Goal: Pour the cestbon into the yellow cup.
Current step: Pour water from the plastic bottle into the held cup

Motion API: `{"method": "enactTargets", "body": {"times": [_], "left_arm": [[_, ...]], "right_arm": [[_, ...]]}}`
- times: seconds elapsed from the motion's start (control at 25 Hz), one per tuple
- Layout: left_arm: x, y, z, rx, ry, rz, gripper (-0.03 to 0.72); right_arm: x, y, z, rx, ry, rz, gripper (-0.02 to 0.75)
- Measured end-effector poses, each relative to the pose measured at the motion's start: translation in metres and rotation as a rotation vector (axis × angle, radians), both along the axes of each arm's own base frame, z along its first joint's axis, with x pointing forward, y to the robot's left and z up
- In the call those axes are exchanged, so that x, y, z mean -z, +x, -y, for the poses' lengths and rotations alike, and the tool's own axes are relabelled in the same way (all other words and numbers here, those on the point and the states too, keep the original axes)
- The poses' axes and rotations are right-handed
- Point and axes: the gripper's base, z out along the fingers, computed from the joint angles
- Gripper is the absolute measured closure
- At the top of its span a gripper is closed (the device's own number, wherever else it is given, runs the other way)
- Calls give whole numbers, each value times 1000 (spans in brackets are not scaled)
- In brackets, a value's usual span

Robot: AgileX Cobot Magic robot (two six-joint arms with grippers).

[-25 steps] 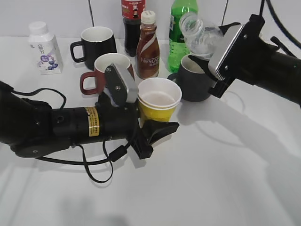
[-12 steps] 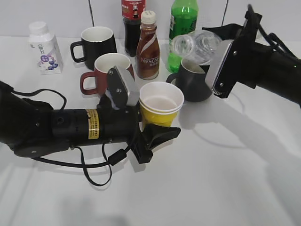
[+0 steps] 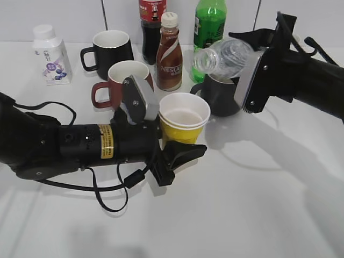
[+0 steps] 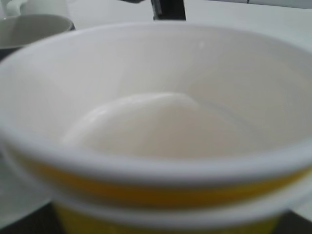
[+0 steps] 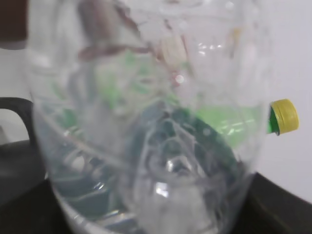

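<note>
The yellow cup (image 3: pixel 184 119), white inside, is held upright in my left gripper (image 3: pixel 172 146), which is shut on its lower body. It fills the left wrist view (image 4: pixel 156 122) and looks empty. The cestbon (image 3: pixel 226 55), a clear capless bottle, lies nearly on its side in my right gripper (image 3: pixel 257 70), which is shut on it. Its open mouth points left, above and to the right of the cup. The bottle fills the right wrist view (image 5: pixel 146 122).
A dark grey mug (image 3: pixel 217 94) stands right under the bottle. A red mug (image 3: pixel 115 80), a black mug (image 3: pixel 110 51), a Nescafe bottle (image 3: pixel 169 54), a green soda bottle (image 3: pixel 207 27), a cola bottle (image 3: pixel 150 21) and a white bottle (image 3: pixel 50 54) stand behind.
My right gripper has tipped the cestbon from mouth-up towards level and moved its mouth left and down towards the cup. The left gripper has shifted the cup slightly.
</note>
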Motion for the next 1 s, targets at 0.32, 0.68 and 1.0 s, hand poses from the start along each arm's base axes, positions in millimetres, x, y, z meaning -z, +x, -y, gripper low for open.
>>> {"method": "enactTargets", "body": {"times": [0.32,0.68,1.0], "left_arm": [[-1,0,0,-1,-12,1,248],[-1,-2,2,22,-7,6,251],[-1,-10,11,39,-16,0,251]], "right_arm": [[1,-1,-1,-23,-30,18,276],[0,-1,-1,-33,-102,78,276],[1,-2,-2,-45,-186,148,276]]}}
